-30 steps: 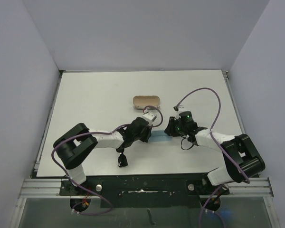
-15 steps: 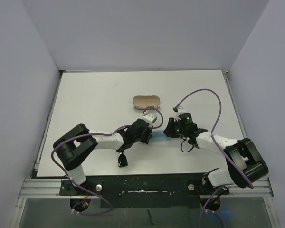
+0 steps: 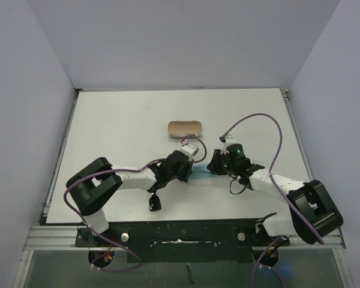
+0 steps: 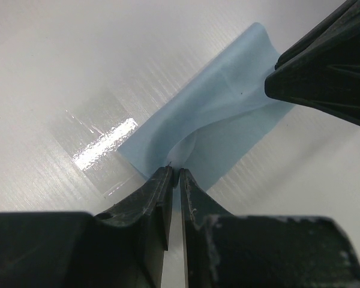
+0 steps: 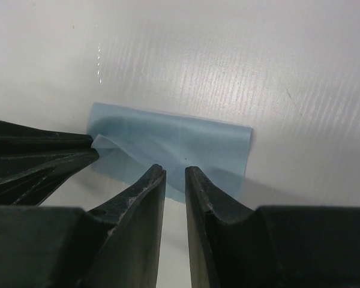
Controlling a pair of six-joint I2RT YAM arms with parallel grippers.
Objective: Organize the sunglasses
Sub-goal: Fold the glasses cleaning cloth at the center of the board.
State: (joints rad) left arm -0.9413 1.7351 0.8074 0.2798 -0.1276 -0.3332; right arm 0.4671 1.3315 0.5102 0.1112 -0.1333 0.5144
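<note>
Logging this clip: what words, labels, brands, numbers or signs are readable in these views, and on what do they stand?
None can be read. The blue cloth is plain, the black fingers and the white table carry no print, and the oval case is too small in the top view to show any marking.

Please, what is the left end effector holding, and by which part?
The left end effector pinches the blue cloth by a fold at its edge.
</note>
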